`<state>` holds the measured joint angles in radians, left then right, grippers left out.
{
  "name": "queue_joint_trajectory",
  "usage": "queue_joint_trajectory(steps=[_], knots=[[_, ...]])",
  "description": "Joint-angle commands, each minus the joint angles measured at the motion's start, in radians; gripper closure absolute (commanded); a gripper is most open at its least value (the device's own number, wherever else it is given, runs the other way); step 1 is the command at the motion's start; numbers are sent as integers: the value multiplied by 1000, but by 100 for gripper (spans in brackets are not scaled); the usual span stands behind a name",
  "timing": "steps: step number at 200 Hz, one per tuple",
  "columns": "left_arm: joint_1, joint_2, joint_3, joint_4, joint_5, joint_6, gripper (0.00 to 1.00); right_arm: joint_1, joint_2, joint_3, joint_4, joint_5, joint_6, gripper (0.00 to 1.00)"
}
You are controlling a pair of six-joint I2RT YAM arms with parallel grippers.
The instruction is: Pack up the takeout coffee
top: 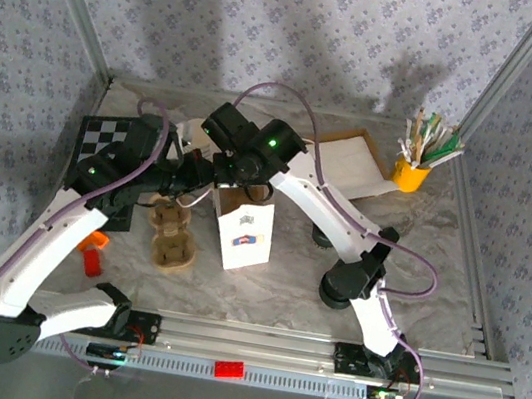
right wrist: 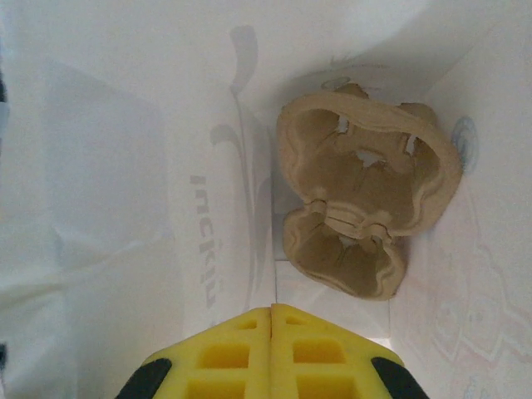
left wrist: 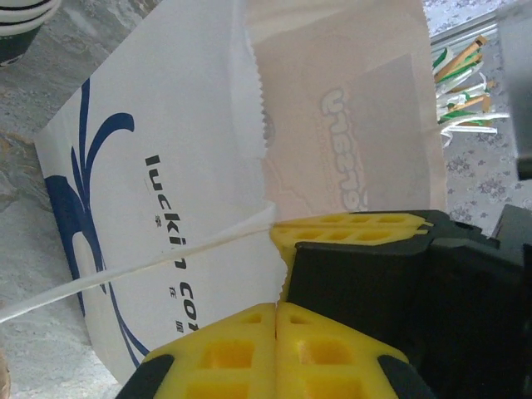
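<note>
1. One marbled table (top: 434, 287); two arms meet over its middle.
2. One white bag (top: 244, 231) stands upright at the centre, mouth open, black lettering on its front.
3. Left claw (left wrist: 275, 306): clenched, fingertips together at the bag's mouth edge; whether paper is nipped between them I cannot tell; one white handle cord (left wrist: 125, 278) runs just beside it.
4. Right claw (right wrist: 272, 309): clenched, grasping nothing, hanging inside the bag above the tray.
5. One tray (right wrist: 316, 158) lies on the bag's floor; two wells, both bare; where the lidded cup is I cannot tell.
6. One pile of trays (top: 175, 238) sits on the table just left of the bag; their number is unclear.
7. One yellow pot (top: 411, 175) of sticks stands far right; one red block (top: 229, 368) lies on the near rail.
</note>
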<state>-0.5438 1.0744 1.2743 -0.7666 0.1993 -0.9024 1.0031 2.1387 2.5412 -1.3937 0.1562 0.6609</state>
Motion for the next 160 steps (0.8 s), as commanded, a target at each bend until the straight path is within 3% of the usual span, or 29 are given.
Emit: queue_joint_trajectory(steps=[1, 51, 98, 136, 160], knots=[[4, -5, -2, 46, 73, 9, 100, 2, 28, 18, -13, -51, -23, 100], [15, -21, -12, 52, 79, 8, 100, -18, 31, -42, 6, -88, -23, 100], [31, -29, -6, 8, 49, 18, 100, -32, -15, -87, -10, -4, -50, 100], [42, -24, 18, -31, 42, 33, 100, -31, -13, -29, -64, 83, -47, 100], [41, -24, 21, -13, 80, 30, 100, -33, -7, -34, -48, 45, -48, 100]])
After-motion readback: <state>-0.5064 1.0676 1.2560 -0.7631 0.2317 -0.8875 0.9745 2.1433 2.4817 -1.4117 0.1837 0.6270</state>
